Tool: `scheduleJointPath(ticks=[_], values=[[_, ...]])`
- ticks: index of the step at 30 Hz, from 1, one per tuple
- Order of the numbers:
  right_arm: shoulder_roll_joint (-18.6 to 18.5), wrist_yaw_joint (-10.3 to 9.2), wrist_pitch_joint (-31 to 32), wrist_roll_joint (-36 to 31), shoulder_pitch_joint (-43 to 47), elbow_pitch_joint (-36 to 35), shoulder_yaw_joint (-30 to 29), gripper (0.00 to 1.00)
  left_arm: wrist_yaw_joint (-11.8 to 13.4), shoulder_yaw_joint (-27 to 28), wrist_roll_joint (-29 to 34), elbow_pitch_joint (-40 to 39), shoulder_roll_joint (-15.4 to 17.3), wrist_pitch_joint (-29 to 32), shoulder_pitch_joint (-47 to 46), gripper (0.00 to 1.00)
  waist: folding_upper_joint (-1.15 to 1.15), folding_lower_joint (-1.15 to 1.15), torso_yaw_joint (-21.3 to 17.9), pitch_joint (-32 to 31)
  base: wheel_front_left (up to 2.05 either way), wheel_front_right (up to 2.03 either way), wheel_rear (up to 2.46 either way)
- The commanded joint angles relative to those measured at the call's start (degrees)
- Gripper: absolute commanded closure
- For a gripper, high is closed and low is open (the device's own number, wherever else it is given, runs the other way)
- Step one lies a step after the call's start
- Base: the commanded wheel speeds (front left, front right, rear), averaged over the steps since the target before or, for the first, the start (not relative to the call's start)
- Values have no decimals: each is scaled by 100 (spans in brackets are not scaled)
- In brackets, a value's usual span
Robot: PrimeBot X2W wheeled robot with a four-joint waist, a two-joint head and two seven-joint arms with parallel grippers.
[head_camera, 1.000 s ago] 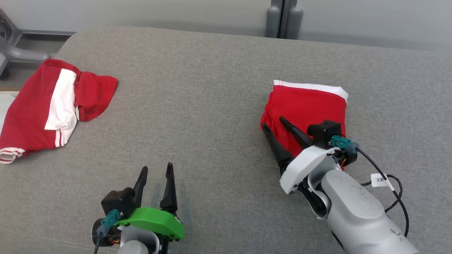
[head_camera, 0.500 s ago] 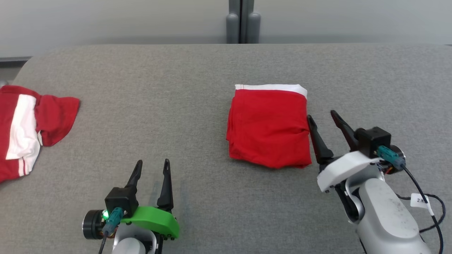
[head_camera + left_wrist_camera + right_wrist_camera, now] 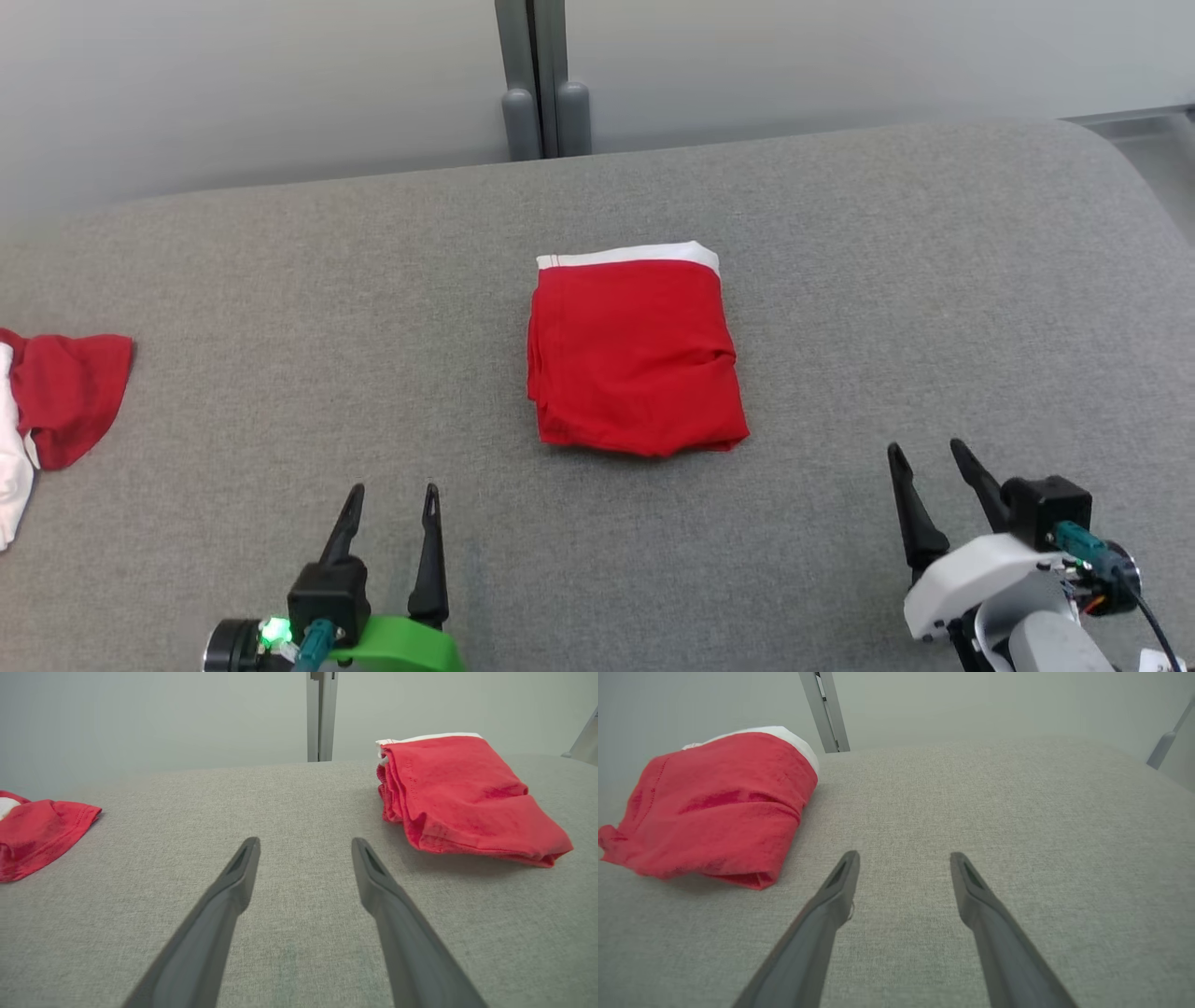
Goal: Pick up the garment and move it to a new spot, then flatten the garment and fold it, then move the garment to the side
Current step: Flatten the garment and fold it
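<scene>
Grey fabric tabletop (image 3: 840,280) lay under soft even light, pale grey wall (image 3: 233,84) stood behind, grey post (image 3: 541,75) rose far centre

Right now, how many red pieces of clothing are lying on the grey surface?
2. A folded red bundle lies at the centre of the head view; a loose red-and-white garment sits at its left edge, cut off by the frame.

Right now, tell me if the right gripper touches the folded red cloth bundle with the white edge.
No: in the head view, grey fabric shows between the right gripper and the red bundle.
</scene>
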Motion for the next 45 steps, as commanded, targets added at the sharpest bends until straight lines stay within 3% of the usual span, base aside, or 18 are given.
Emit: scheduleJointPath(ticks=[1,18,32,33,34,35,36,37,41,45], values=[[-22,-9,1,60,163,15,-30,0,51,10,22,-47,30,6,143,0,0,0,-96,-145,0,0,0],[-18,-9,1,259,245,37,262,0,14,-11,-91,-121,30,5,301,0,0,0,-17,-166,0,0,0],[-20,-9,1,306,-1830,-148,1128,0,32,-594,-272,-295,30,5,-710,0,0,0,624,1231,0,0,0],[-21,-9,1,304,-1919,-172,1189,7,46,-621,-300,-306,31,5,-763,0,0,0,667,1287,0,0,0],[-24,-9,1,313,-2029,-212,1256,51,57,-659,-322,-324,31,5,-827,0,0,0,716,1346,0,0,0],[-24,-9,1,268,-2116,-253,1324,59,65,-694,-339,-339,30,6,-873,0,0,0,757,1392,0,0,0],[-22,-9,1,238,-2207,-279,1420,93,76,-728,-363,-359,29,5,-924,0,0,0,804,1440,0,0,0],[-22,-9,1,220,-2269,-283,1457,100,86,-749,-382,-375,29,5,-957,0,0,0,848,1482,0,0,0],[-25,-9,1,-61,-2551,-127,1606,100,107,-872,-450,-457,28,5,-1158,0,0,0,1059,1679,0,0,0],[-29,-9,0,-411,-2807,141,1343,100,160,-1082,-539,-572,30,5,-1408,0,0,0,1310,1937,0,0,0]])
